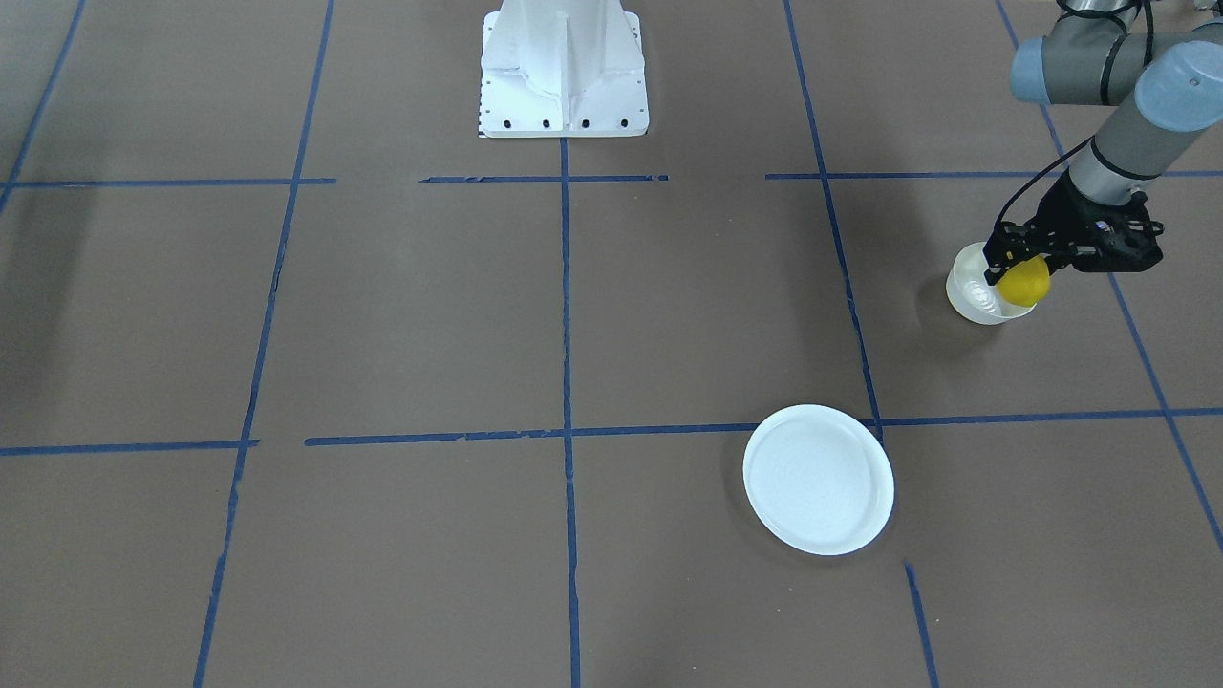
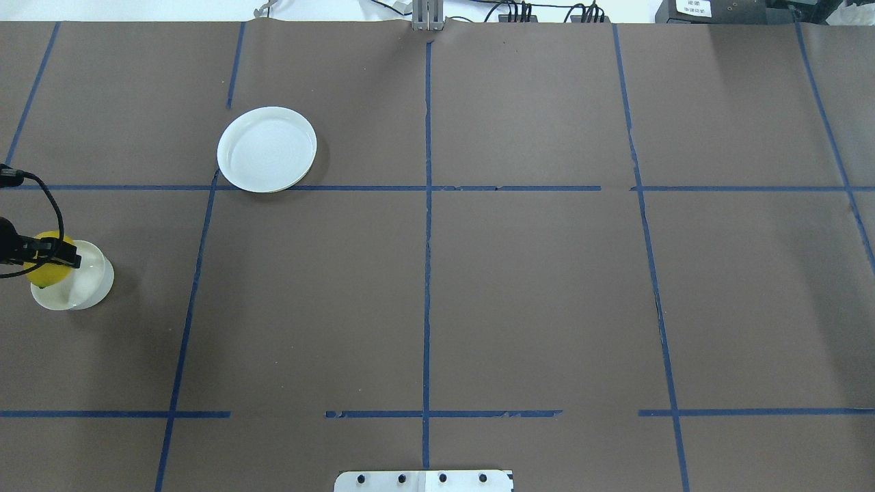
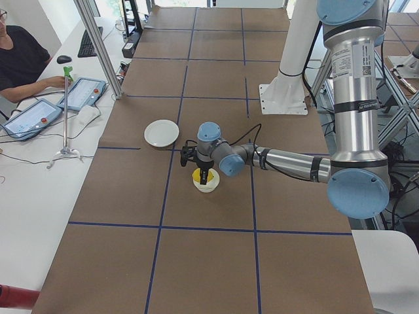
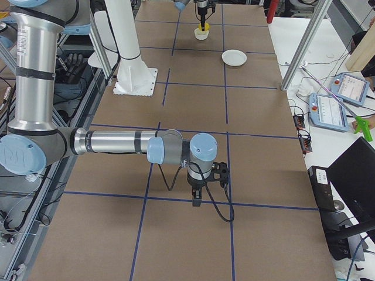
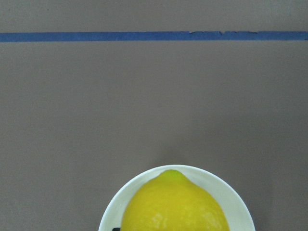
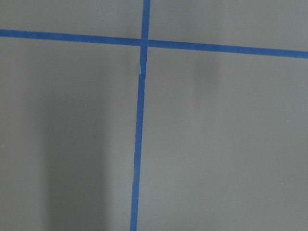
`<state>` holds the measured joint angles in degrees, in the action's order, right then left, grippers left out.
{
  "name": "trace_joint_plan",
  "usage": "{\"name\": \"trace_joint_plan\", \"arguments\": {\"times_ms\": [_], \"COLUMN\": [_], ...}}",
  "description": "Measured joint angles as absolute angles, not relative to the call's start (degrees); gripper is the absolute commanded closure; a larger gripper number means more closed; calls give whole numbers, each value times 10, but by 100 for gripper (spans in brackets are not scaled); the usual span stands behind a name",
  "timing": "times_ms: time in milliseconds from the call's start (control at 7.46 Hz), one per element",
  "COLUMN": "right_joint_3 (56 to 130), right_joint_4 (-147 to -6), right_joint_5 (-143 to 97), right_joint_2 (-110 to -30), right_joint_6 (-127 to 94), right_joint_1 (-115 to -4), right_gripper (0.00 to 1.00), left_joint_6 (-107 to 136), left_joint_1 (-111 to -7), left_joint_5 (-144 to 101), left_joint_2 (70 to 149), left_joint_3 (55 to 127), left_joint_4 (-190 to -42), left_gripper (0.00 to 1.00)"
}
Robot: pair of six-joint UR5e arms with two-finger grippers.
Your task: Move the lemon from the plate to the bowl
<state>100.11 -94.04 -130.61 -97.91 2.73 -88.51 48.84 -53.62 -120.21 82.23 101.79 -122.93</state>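
Observation:
My left gripper is opening and letting go of the small yellow lemon just over the small deep white bowl, at the bowl's rim. In the overhead view the lemon sits over the left side of the bowl. The left wrist view shows the lemon above the bowl. The flat white plate lies bare, well away from the bowl. My right gripper hangs over bare table far from all of this; I cannot tell whether it is open or shut.
The white robot base stands at the table's robot side. Blue tape lines cross the brown table. Operators' tablets and a metal post stand beside the table.

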Motion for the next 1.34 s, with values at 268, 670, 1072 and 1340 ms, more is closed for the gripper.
{"name": "trace_joint_plan", "arguments": {"times_ms": [268, 670, 1072, 1340], "right_joint_3": [1001, 1001, 1001, 1001], "right_joint_4": [-940, -940, -940, -940], "right_joint_5": [-1306, -1306, -1306, -1306], "right_joint_2": [-979, -979, -979, -979], "right_joint_6": [27, 27, 27, 27], "right_joint_1": [-885, -885, -885, -885], "right_gripper": [0, 0, 0, 0], "left_joint_6": [487, 480, 385, 277], "left_joint_1": [-536, -537, -574, -637], "left_joint_5": [-1203, -1211, -1245, -1261], "left_joint_2": [823, 825, 838, 876], "left_joint_3": [1019, 1025, 1028, 1030], "left_joint_4": [-1228, -1224, -1190, -1106], "left_gripper": [0, 0, 0, 0]}}
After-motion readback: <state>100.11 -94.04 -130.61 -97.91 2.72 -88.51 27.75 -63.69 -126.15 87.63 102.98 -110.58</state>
